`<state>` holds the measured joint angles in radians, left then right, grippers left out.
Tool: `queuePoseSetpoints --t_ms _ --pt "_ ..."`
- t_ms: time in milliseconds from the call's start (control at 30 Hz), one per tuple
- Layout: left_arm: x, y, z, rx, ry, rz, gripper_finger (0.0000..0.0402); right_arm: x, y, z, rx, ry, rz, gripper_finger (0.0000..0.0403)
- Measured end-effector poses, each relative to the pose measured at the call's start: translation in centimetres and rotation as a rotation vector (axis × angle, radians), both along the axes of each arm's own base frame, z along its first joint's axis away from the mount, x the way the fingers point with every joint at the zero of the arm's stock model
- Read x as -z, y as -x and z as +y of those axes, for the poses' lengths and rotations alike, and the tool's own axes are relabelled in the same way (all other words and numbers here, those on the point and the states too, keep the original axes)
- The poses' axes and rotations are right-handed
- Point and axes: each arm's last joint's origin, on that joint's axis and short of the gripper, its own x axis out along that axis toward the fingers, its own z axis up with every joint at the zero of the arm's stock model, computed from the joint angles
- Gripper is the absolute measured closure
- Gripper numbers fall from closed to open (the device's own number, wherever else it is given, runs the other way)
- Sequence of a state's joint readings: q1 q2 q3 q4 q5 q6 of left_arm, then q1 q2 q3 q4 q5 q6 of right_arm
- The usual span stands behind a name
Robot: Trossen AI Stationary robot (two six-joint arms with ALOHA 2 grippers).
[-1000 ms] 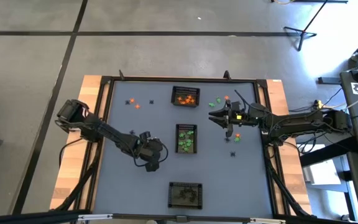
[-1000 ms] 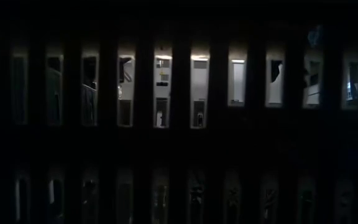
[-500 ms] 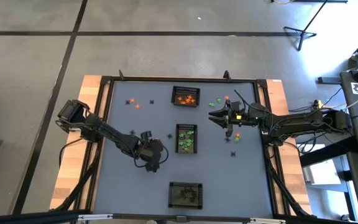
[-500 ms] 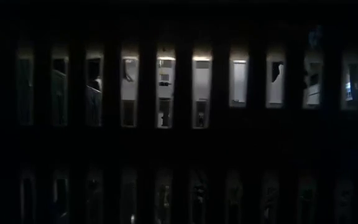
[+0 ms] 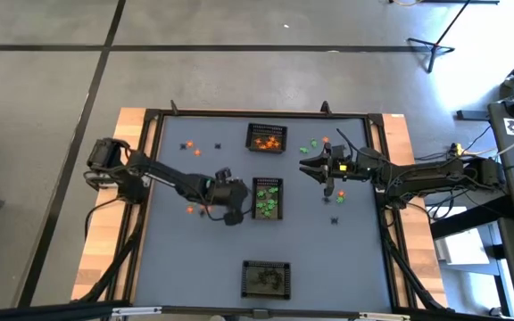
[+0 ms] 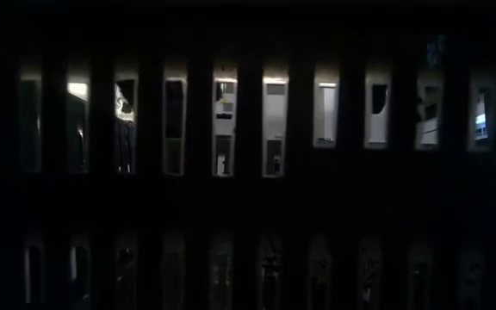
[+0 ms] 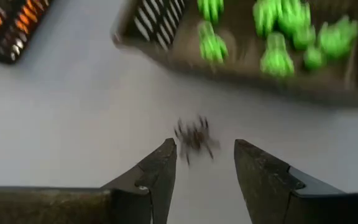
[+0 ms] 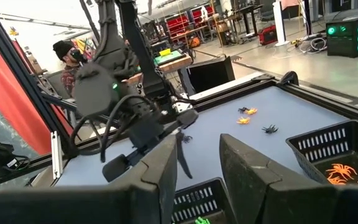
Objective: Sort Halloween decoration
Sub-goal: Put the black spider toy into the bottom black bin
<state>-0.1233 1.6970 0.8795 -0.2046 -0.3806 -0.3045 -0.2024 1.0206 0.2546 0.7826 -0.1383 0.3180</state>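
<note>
My left gripper (image 5: 242, 201) (image 7: 204, 149) is open, low over the grey table, just left of the middle mesh basket (image 5: 268, 212) that holds green trinkets (image 7: 277, 57). A tiny black spider trinket (image 7: 194, 135) lies on the table just beyond its fingertips, untouched. My right gripper (image 5: 310, 169) (image 8: 197, 155) is open and empty, right of the baskets. Loose trinkets lie on the table: orange ones (image 5: 191, 209) behind the left gripper, orange and black ones (image 5: 196, 149) far left, green and orange ones (image 5: 312, 145) by the right gripper.
A far basket (image 5: 267, 127) holds orange trinkets, and a near basket (image 5: 266, 266) holds dark ones. A raised frame (image 5: 150, 178) rims the table. The low view looks through dark mesh and shows no gripper. A seated person (image 8: 67, 59) is in the room beyond.
My left gripper has moved toward the table's right and far edge, up to the middle basket's left side. Two orange trinkets now show on the table behind it. My right arm has kept still.
</note>
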Motion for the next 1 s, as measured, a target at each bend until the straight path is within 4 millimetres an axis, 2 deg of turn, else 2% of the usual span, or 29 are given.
queuePoseSetpoints --t_ms 267,533,767,867,1000 --pt "-0.1 -0.7 1.7 -0.013 0.033 -0.044 0.0248 0.0 0.0 0.0 0.000 0.001 0.000 0.0284" --pt "2.9 -1.4 2.2 -0.028 0.094 0.011 0.0248 0.0 0.0 0.0 0.000 0.008 0.000 0.0284" --pt "3.7 -1.4 2.4 -0.056 0.103 0.042 0.0249 0.0 0.0 0.0 0.000 0.008 0.003 0.0284" --pt "3.6 -1.4 2.2 -0.051 0.100 0.038 0.0263 0.0 0.0 0.0 0.000 0.007 0.004 0.0284" --pt "3.5 -1.3 1.9 -0.040 0.096 0.047 0.0313 0.1 0.0 0.0 0.000 0.007 0.008 0.0284"
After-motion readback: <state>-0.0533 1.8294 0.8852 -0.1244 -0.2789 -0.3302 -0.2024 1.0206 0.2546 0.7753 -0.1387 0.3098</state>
